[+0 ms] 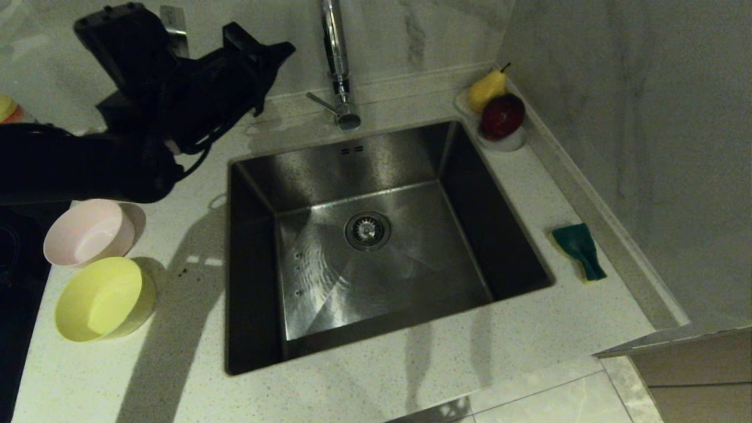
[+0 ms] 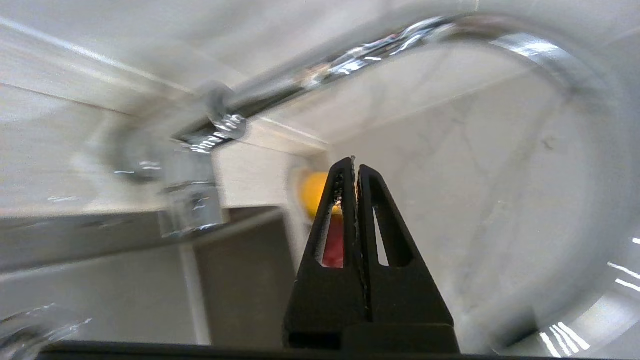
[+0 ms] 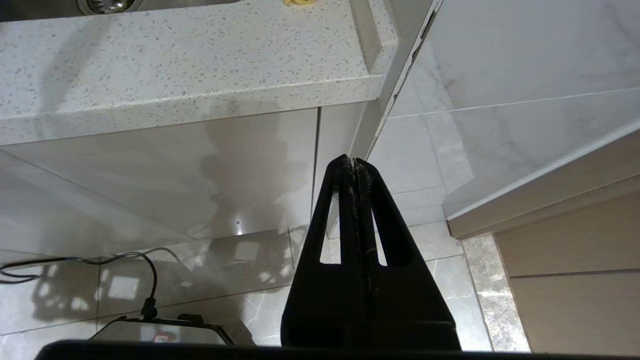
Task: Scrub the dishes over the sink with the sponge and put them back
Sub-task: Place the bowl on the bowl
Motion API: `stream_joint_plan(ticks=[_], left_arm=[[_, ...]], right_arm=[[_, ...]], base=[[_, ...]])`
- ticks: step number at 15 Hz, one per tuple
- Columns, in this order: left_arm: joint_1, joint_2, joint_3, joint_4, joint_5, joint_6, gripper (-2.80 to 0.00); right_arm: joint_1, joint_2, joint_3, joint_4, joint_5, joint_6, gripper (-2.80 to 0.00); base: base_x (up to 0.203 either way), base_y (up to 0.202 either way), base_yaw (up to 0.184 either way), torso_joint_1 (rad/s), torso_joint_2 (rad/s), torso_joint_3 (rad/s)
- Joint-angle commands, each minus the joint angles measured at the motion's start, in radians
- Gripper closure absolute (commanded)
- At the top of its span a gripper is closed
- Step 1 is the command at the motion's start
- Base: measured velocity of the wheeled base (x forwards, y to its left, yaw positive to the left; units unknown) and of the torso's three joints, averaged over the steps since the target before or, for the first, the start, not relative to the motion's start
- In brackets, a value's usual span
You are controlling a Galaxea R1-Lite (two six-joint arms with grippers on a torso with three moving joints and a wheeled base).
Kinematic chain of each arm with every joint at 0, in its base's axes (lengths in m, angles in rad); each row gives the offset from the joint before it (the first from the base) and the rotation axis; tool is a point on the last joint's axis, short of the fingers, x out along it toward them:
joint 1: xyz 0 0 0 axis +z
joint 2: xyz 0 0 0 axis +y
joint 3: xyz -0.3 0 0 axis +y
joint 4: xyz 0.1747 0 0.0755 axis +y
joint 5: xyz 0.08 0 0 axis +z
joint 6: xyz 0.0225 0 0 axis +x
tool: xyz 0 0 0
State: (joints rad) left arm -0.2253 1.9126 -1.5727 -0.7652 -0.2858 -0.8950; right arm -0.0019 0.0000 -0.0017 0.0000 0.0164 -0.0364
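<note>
My right gripper (image 3: pixel 354 162) is held above counter height, out in front of the counter's front edge, fingers together, empty. On the near left counter sit the yellow bowl (image 1: pixel 101 299) and pink bowl (image 1: pixel 88 232). Sink (image 1: pixel 305 176) centre, sponge (image 1: pixel 578 249) to its right. Left gripper (image 2: pixel 356 167), pressed closed and empty, is raised far left beside the tap (image 1: pixel 335 59).

The head view looks down from high up at the sink (image 1: pixel 376 235), which fills the middle of the frame, with the white counter (image 1: pixel 194 376) all around it. The left arm (image 1: pixel 135 117) sits in the upper left.

The left wrist view looks out past its own closed black fingers (image 2: pixel 332 220), very close to the tap (image 2: pixel 350 55), which is blurry. Both of these views show the tap (image 1: pixel 338 64) and the fruit (image 1: pixel 496 106).

The right wrist view looks down from above the counter edge (image 3: pixel 190 100), toward the floor tiles (image 3: pixel 200 280). It shares the counter with the head view.
</note>
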Motion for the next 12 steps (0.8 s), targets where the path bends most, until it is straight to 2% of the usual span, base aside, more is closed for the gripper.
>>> stream_joint_plan(ticks=[1,3,4,5,7,8,9,10,12], left_arm=[[0.005,-0.269,0.140,0.113,0.009,0.112,0.00],[0.028,-0.442,0.260,0.279,0.074,0.322,0.00],[0.043,-0.517,0.346,0.356,0.151,0.435,0.00],[0.056,-0.576,0.424,0.418,0.267,0.522,0.00],[0.068,-0.644,0.536,0.481,0.588,0.612,0.00],[0.070,-0.680,0.587,0.495,0.727,0.643,0.00],[0.072,-0.743,0.650,0.504,0.805,0.684,0.00],[0.077,-0.807,0.697,0.513,0.837,0.724,0.00],[0.115,-0.906,0.759,0.550,0.894,0.766,0.00]], right_arm=[[0.000,0.002,0.000,0.000,0.000,0.000,0.00],[0.000,0.002,0.000,0.000,0.000,0.000,0.00],[0.000,0.002,0.000,0.000,0.000,0.000,0.00],[0.000,0.002,0.000,0.000,0.000,0.000,0.00],[0.000,0.002,0.000,0.000,0.000,0.000,0.00],[0.000,0.002,0.000,0.000,0.000,0.000,0.00],[0.000,0.002,0.000,0.000,0.000,0.000,0.00],[0.000,0.002,0.000,0.000,0.000,0.000,0.00],[0.000,0.002,0.000,0.000,0.000,0.000,0.00]], base=[[0.000,0.000,0.000,0.000,0.00,0.000],[0.000,0.000,0.000,0.000,0.00,0.000],[0.000,0.000,0.000,0.000,0.00,0.000],[0.000,0.000,0.000,0.000,0.00,0.000],[0.000,0.000,0.000,0.000,0.00,0.000],[0.000,0.000,0.000,0.000,0.00,0.000],[0.000,0.000,0.000,0.000,0.00,0.000],[0.000,0.000,0.000,0.000,0.00,0.000],[0.000,0.000,0.000,0.000,0.00,0.000]])
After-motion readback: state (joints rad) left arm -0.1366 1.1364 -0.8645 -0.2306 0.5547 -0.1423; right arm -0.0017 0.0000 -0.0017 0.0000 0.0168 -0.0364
